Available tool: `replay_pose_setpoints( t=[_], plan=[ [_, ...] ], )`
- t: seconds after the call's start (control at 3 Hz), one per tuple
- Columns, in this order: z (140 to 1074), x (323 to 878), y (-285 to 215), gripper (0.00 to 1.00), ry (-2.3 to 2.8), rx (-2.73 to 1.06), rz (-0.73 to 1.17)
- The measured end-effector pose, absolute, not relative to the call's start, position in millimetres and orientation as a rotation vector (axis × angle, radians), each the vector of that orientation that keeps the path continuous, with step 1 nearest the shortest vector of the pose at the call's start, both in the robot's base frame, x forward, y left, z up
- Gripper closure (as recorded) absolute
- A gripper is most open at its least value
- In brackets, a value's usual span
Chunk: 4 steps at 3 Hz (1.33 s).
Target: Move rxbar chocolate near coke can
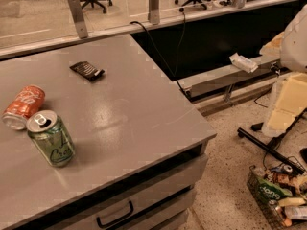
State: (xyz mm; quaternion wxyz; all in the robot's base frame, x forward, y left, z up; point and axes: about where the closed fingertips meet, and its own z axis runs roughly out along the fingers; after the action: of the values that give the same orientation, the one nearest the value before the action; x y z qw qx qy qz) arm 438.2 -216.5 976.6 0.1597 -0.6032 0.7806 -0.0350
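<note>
The rxbar chocolate [87, 70] lies flat on the grey table [139, 114], toward its far middle, in a dark wrapper with pale lettering. The coke can [23, 107] lies on its side at the table's left edge, orange-red with white script. The bar is well apart from the can, up and to the right of it. The gripper is partly in view. A white rounded body [295, 37], possibly part of my arm, shows at the right edge.
A green can [51, 138] stands upright just right of and touching or nearly touching the coke can. A drawer handle [115, 215] sits below the table's front edge. A glass partition post [77, 16] stands behind. A wire basket of snacks [278, 193] is on the floor at right.
</note>
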Motion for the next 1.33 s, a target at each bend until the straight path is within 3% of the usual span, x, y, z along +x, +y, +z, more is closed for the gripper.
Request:
replay_pose_setpoints(
  t=[0.67,1.33],
  plan=[
    [978,470,-208,0.0,2.169,-1.757,-0.092],
    [990,593,-160,0.0,1.97,-1.769,0.019]
  ],
)
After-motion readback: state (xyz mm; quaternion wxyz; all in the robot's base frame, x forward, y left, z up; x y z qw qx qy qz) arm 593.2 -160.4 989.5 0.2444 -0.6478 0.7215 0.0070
